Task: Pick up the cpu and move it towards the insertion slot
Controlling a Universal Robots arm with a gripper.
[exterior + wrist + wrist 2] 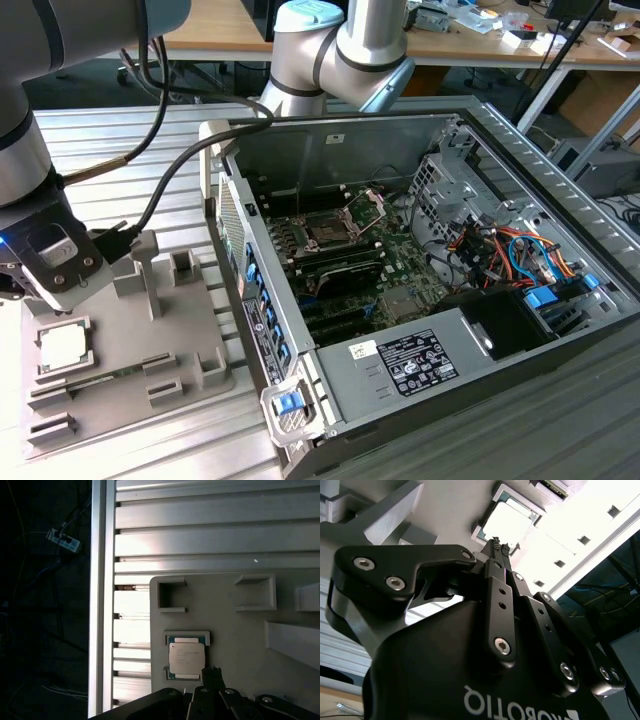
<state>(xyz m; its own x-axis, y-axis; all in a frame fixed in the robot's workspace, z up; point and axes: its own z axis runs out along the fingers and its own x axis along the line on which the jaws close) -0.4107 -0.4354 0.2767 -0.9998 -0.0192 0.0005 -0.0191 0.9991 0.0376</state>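
My gripper (499,547), fingers pinched together & empty, hangs just beside the cpu (186,656). Cpu lies in a grey tray (227,630) pocket.

Cpu (62,347): pale silver-white top with a dark greenish border, the same in the first wrist view (186,657).
Tray (170,350) under it: plain matt grey.
Table (120,150) beneath the tray: silver, ribbed in parallel bands.
Gripper (500,545) above the tray: black, with silver screw heads.
Computer case (480,130) beside the tray: grey metal.
- Board (400,270): green.
- Insertion slot (330,228): dark centre, silver frame.
- Cables (510,245): orange and blue.
- Latch (290,403): blue.
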